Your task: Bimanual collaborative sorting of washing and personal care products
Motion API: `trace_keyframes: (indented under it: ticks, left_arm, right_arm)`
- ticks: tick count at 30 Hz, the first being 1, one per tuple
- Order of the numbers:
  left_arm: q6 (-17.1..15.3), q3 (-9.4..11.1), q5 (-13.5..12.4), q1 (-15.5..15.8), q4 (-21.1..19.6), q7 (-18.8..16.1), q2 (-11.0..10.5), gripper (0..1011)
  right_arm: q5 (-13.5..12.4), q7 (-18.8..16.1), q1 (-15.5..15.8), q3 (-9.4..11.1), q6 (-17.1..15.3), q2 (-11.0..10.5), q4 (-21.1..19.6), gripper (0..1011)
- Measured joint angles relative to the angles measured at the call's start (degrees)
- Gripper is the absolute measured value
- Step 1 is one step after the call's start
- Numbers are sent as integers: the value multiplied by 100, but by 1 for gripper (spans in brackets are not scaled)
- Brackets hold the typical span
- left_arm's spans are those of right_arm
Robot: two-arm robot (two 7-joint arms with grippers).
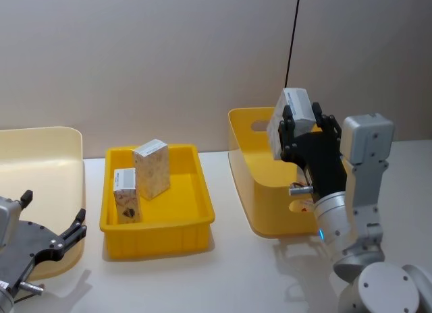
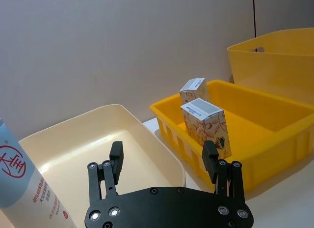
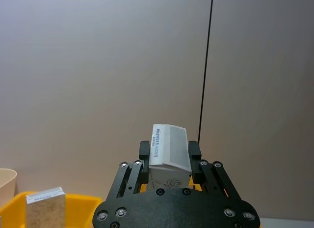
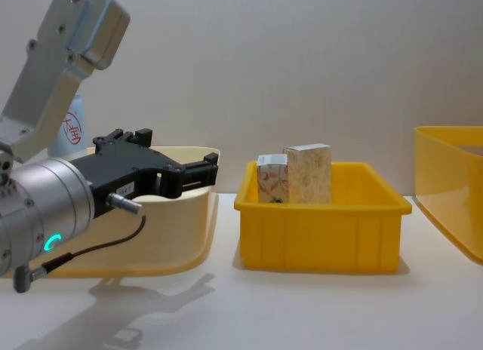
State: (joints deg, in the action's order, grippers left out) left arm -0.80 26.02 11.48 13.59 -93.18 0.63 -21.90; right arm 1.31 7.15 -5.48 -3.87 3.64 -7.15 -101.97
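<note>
Two small white cartons with reddish patterned print are stood upright in the left part of the shallow yellow plastic tray (image 1: 202, 212): the shorter carton (image 1: 126, 195) against the left wall, the taller carton (image 1: 152, 168) just behind it toward the back wall. A third white carton (image 1: 291, 114) is held tilted above the deep yellow bin (image 1: 251, 185). A light-blue squeeze tube (image 2: 27, 186) with a red round logo is seen at the cream bin (image 2: 88, 139).

Light-blue tube (image 2: 24, 181) bears red round logo.
</note>
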Motion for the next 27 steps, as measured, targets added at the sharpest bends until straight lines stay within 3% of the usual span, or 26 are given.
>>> trace_keyframes:
  ticks: [13,27]
  left_arm:
    - [0,0,0,0,0,0,0,1001]
    - [0,0,0,0,0,0,0,1001]
  right_arm:
    - [76,11,80,92,-172,25,95,455]
    - [125,-78,-110,89,-256,102,487,455]
